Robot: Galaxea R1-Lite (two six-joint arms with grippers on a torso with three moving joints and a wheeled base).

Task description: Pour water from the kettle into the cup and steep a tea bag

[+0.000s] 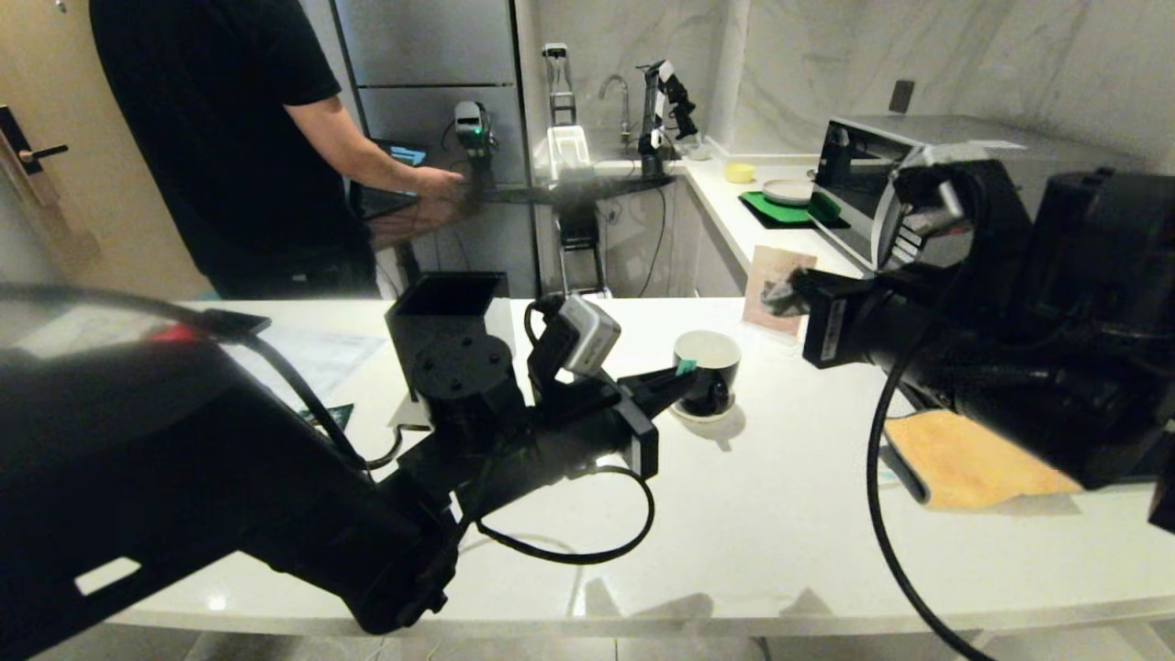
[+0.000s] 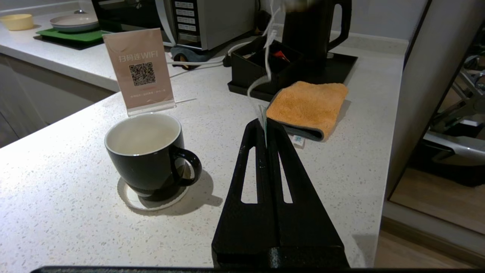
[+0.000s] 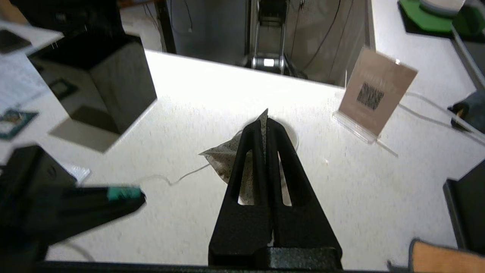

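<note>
Cup (image 2: 146, 157) on its saucer mid-counter, seemingly without water; kettle (image 2: 314, 30) far back on its tray. Right gripper (image 3: 265, 125) clamped on tea bag (image 3: 223, 159), held high; left gripper (image 2: 264, 127) pinched on the green tag (image 1: 686, 367) beside the cup. Could snap the string (image 3: 178, 177) if pulled apart; could miss the cup if released early.

White speckled stone counter (image 1: 789, 514) up front, bright glare patch on it. Behind it a second white counter (image 1: 725, 207) runs to a sink with chrome tap (image 1: 613, 92) in the corner. Walls are pale marble-look panels (image 1: 964, 64), dark switch plate (image 1: 901, 95) on one. Steel fridge (image 1: 431, 64) at the back, wooden door with black handle (image 1: 41, 151) far left. Person in black shirt (image 1: 220, 128) stands by the fridge (hand on a dark shelf). Wood floor (image 2: 435, 197) seen past the counter end.
</note>
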